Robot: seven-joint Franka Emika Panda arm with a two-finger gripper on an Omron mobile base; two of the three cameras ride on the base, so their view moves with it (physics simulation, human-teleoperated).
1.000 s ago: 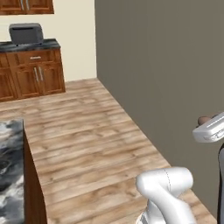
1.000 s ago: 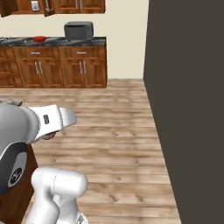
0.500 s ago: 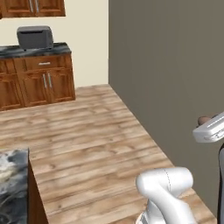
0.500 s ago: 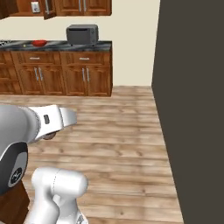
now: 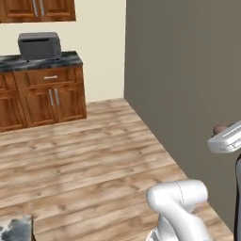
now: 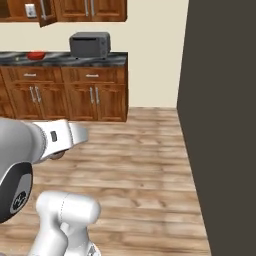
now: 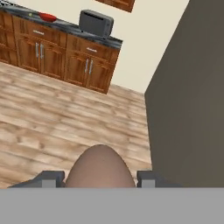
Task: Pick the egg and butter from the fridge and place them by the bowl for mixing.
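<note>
in the left base view the white arm rises at the lower right, and at the right edge a bit of the egg (image 5: 219, 129) peeks out just above the white hand. the gripper itself is cut off by the frame edge here, so its jaws cannot be judged from this side. the room's plain grey wall (image 5: 183, 89) stands beyond the hand. far beyond the hand, across the wooden floor (image 5: 89, 155), a grey toaster oven (image 5: 39, 45) sits on a dark counter (image 5: 42, 61) over brown cupboards (image 5: 47, 96).

in the right base view the hand reaches out from the left, and a small brown curve of the egg shows just under it. the room's wall is the dark slab well off to the hand's far side. ahead of the hand, on the far counter, stand the toaster oven and, further along, a small red bowl (image 6: 35, 55); what is in the bowl is too small to tell.

in the hand view the gripper (image 7: 100, 178) pinches the egg: the brown rounded ball sits between the two dark fingertips (image 7: 51, 177), touching both, and rises straight ahead of them. the room's grey wall fills the right side of the view. the counter with toaster oven and red bowl lies far ahead.
</note>
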